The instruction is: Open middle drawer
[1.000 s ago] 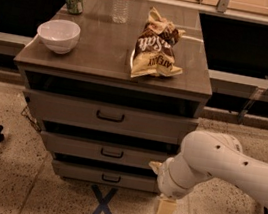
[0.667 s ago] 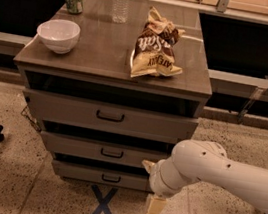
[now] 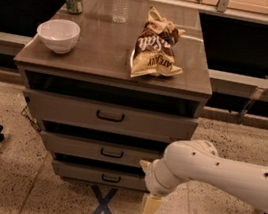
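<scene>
One set of jaws, low, below-right of middle drawer [image 3: 83, 147].

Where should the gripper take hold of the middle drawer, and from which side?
By the black bar handle centred on the middle drawer front, approached head-on from the front. The bar lies horizontal, so clamping it top and bottom likely suits. The gripper hangs below and right of it, pointing down, so it would need turning.

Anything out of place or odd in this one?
Nothing spilled or broken. The crumpled chip bag lies on its side on the cabinet top. The gripper hangs near the floor, below and right of the handle of the middle drawer.
</scene>
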`<state>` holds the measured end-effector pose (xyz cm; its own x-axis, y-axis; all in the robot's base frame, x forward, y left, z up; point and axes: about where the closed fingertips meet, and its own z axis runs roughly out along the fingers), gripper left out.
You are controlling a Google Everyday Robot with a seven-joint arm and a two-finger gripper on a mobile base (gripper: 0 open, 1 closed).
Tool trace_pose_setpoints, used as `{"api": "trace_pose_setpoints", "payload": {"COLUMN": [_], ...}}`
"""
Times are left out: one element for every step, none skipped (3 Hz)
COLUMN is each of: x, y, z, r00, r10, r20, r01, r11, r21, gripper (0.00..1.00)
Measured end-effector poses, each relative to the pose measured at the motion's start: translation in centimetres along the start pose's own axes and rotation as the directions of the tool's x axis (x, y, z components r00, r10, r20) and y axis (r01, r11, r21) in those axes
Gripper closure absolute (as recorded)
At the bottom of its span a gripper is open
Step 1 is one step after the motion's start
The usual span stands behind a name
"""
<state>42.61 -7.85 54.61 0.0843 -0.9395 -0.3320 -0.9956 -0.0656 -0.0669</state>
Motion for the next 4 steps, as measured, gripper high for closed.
{"api": "trace_pose_setpoints", "payload": {"x": [0.9, 2.8, 4.8, 6.2], "y": [-2.3, -5.5, -6.7, -7.6], "z": [1.9, 3.3, 3.4, 3.9], "r00": [1.000, 0.997, 0.990, 0.969], "r10": [0.010, 0.064, 0.101, 0.135], "r20": [-0.025, 0.031, 0.096, 0.208], "r01": [-0.008, -0.068, -0.118, -0.179], "r11": [0.9986, 0.9880, 0.9751, 0.9619], "r21": [0.051, 0.139, 0.188, 0.207], "gripper": [0.00, 0.00, 0.00, 0.00]}}
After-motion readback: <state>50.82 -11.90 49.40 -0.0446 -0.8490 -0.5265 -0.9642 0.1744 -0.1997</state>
